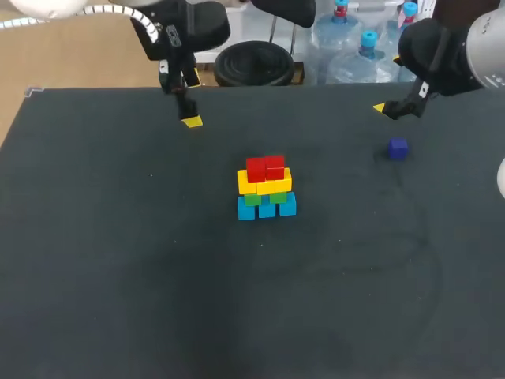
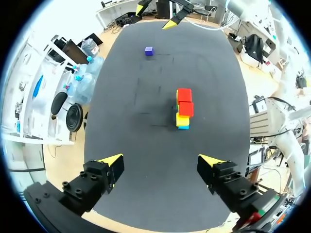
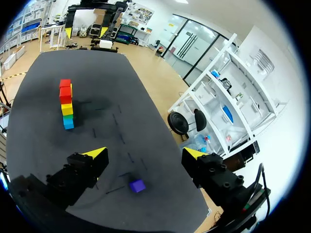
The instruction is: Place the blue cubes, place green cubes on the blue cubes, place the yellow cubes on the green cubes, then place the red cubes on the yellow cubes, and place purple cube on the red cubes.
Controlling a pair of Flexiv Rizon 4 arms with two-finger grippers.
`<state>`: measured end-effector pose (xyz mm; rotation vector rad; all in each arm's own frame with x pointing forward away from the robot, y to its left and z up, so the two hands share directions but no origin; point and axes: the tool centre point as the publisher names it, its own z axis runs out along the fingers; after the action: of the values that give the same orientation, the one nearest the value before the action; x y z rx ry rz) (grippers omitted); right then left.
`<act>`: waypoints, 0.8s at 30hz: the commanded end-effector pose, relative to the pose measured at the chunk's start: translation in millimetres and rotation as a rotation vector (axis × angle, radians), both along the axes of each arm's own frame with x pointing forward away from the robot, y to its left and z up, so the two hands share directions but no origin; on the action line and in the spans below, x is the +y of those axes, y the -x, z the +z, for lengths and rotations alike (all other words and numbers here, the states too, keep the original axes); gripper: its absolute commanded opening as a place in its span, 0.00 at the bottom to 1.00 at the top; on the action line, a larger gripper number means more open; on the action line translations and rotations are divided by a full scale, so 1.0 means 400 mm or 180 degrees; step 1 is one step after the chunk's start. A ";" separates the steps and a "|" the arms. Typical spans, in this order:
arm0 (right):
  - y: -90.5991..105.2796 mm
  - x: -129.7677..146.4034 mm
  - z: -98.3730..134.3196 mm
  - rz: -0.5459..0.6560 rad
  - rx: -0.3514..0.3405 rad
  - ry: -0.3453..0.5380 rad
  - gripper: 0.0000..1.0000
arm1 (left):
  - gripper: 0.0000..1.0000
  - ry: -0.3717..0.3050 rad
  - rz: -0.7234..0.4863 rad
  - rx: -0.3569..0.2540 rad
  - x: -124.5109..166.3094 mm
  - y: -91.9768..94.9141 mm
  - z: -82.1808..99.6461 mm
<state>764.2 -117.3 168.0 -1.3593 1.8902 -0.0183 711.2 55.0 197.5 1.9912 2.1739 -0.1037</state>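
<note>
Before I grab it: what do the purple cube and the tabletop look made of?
The purple cube: likely painted wood or hard plastic; crisp edges, even matte colour, too small to be sure. The tabletop: looks like a dark fabric or rubber mat; dull, no glare, faint scuff marks.

The stack stands alone in the middle of the table, with open mat on every side; the purple cube sits well apart on its right, the path between them free; the right gripper hangs spread near that cube; the left gripper, fingers wide, hovers by the far edge, well clear of the stack.
</note>
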 end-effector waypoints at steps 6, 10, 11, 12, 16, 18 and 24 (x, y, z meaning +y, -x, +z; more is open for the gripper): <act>0.007 0.005 -0.003 -0.0160 -0.0204 0.0038 1.00 | 1.00 0.1583 0.1166 -0.0709 0.032 -0.016 -0.050; 0.007 0.005 -0.003 -0.0160 -0.0204 0.0038 1.00 | 1.00 0.2002 0.1479 -0.0939 0.046 0.000 -0.088; 0.007 0.005 -0.003 -0.0160 -0.0204 0.0038 1.00 | 1.00 0.2016 0.1551 -0.1088 0.046 0.008 -0.096; 0.007 0.005 -0.003 -0.0160 -0.0204 0.0038 1.00 | 1.00 0.2054 0.1620 -0.1165 0.051 0.008 -0.104; 0.007 0.005 -0.003 -0.0160 -0.0204 0.0038 1.00 | 1.00 0.2132 0.1801 -0.1489 0.061 0.017 -0.125; 0.007 0.005 -0.003 -0.0160 -0.0204 0.0038 1.00 | 1.00 0.2191 0.1865 -0.1625 0.067 0.021 -0.128; 0.007 0.005 -0.003 -0.0160 -0.0204 0.0038 1.00 | 1.00 0.2319 0.1957 -0.1940 0.079 0.009 -0.130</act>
<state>764.3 -117.3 168.0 -1.3591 1.8901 -0.0183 717.1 80.8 150.2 1.2228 2.2024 -0.2080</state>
